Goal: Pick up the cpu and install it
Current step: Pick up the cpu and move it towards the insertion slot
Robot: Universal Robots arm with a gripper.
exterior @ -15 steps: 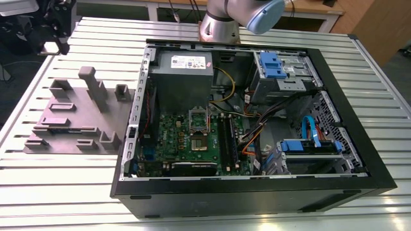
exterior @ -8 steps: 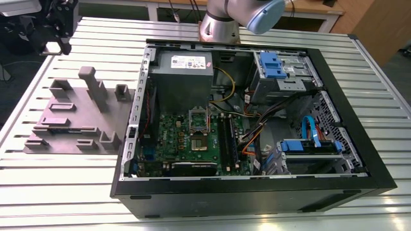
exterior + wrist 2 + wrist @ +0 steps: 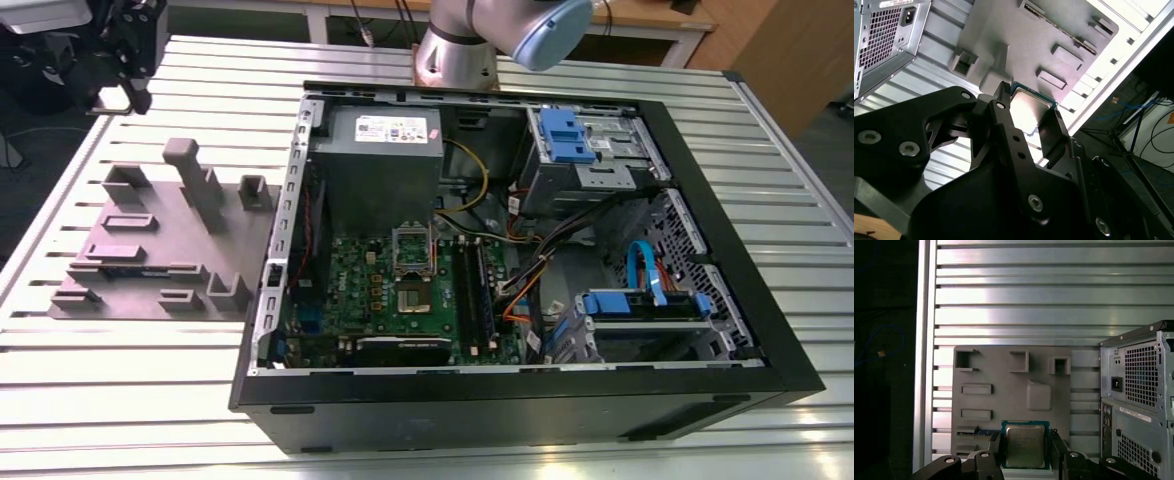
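Tool clamps cpu edgewise, metal top facing up.

a slatted metal table carries a grey moulded tray on the exterior view's left and an open computer case just beside it.

A slatted metal tabletop carried an open black computer case that covered most of it and reached close to the near edge. Beside the case, toward the tabletop's edge on the exterior view's left, lay a grey moulded holder with upright posts and recessed pockets. Inside the case sat a grey power supply and blue drive brackets.
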